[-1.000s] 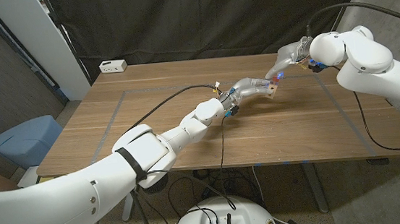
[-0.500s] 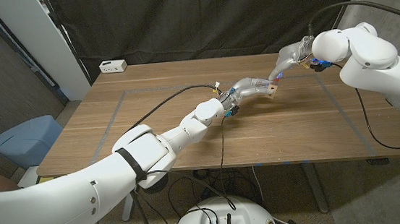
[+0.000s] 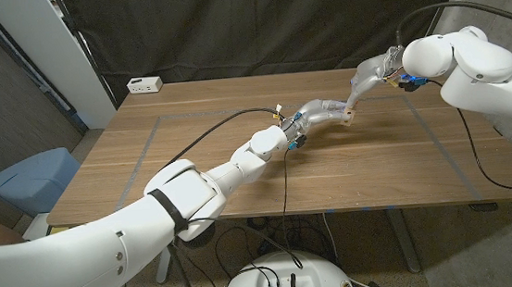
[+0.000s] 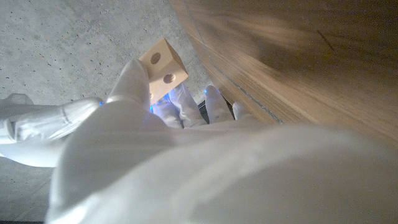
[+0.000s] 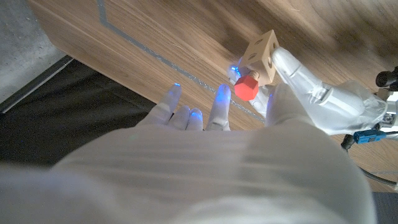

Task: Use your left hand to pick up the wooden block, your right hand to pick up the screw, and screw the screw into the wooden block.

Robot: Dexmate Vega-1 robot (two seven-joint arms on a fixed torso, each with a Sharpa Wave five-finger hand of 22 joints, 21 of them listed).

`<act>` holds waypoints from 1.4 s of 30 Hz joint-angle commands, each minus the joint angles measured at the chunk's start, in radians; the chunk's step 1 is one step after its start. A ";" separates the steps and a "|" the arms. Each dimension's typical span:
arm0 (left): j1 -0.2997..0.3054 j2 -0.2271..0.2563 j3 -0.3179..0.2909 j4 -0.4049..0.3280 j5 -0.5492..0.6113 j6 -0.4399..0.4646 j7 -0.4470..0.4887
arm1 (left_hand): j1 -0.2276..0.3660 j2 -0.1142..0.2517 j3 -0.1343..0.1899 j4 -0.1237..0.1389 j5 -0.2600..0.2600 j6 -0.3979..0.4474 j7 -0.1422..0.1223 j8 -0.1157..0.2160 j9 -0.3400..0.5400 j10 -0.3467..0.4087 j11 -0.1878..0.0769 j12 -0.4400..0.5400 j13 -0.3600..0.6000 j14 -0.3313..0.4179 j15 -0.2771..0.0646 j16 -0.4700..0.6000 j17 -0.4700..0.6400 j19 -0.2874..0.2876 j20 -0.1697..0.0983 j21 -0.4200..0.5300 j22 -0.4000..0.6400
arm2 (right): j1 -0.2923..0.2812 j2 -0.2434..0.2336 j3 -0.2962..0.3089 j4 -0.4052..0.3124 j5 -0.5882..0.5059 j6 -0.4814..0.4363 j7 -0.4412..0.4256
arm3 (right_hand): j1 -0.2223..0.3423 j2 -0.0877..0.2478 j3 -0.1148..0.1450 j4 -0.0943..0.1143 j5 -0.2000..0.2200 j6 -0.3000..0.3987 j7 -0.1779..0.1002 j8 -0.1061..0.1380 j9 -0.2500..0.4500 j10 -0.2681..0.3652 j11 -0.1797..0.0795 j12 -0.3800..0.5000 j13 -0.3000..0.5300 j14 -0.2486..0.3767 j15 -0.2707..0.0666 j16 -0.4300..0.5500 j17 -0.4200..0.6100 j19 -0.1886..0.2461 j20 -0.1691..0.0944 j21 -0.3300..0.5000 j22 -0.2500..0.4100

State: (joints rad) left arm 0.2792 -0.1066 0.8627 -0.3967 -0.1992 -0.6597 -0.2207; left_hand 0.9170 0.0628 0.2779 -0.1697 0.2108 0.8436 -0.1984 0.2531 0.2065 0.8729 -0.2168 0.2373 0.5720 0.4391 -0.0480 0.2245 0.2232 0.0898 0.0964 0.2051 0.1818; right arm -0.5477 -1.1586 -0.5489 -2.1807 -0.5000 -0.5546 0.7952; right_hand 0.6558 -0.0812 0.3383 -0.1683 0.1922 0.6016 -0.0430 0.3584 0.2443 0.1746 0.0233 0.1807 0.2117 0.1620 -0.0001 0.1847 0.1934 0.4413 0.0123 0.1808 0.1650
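Since a second ago the right arm's white shell has drifted toward the right edge of the head view, while the right hand (image 3: 366,80) stays at the block. Held up off the table, the wooden block (image 5: 262,55) sits pinched at the tips of the left hand's (image 3: 324,112) fingers, two round holes showing on its faces in the left wrist view. A screw (image 5: 246,86) with a red head is stuck against one face of the block, its shaft hidden. The right hand's fingers reach toward that red head, lit blue at the tips; whether they actually grip it cannot be told. Both hands meet above the far middle of the wooden table (image 3: 192,158). At the table's far left corner lies a small white box (image 3: 145,83).
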 commanded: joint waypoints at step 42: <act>-0.014 -0.007 0.009 0.012 -0.008 0.026 -0.004 | -0.024 0.031 0.039 0.025 0.005 0.052 0.023 0.010 0.004 0.012 0.001 0.005 0.002 0.009 -0.084 -0.001 0.002 0.005 0.001 0.001 0.002 | -0.018 -0.010 0.018 0.036 -0.025 0.097 -0.060 | 0.203 -0.031 0.080 -0.008 0.002 0.062 -0.147 0.058 0.018 -0.004 -0.110 0.021 0.006 -0.014 -0.051 0.016 0.005 0.000 -0.008 0.008 0.003</act>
State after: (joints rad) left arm 0.2637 -0.1113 0.8702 -0.3841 -0.2080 -0.6323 -0.2288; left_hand 0.9170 0.0628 0.2809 -0.1726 0.2109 0.8436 -0.1984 0.2532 0.2065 0.8745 -0.2187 0.2356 0.5722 0.4409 -0.0463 0.2245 0.2234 0.0898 0.0964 0.2051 0.1818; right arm -0.5572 -1.1714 -0.5406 -2.1569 -0.5251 -0.4800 0.7456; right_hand 0.8467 -0.1115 0.4077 -0.1763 0.1924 0.6558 -0.1866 0.4070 0.2581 0.1714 -0.0808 0.1965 0.2163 0.1443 -0.0364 0.1973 0.1932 0.4412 0.0126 0.1808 0.1649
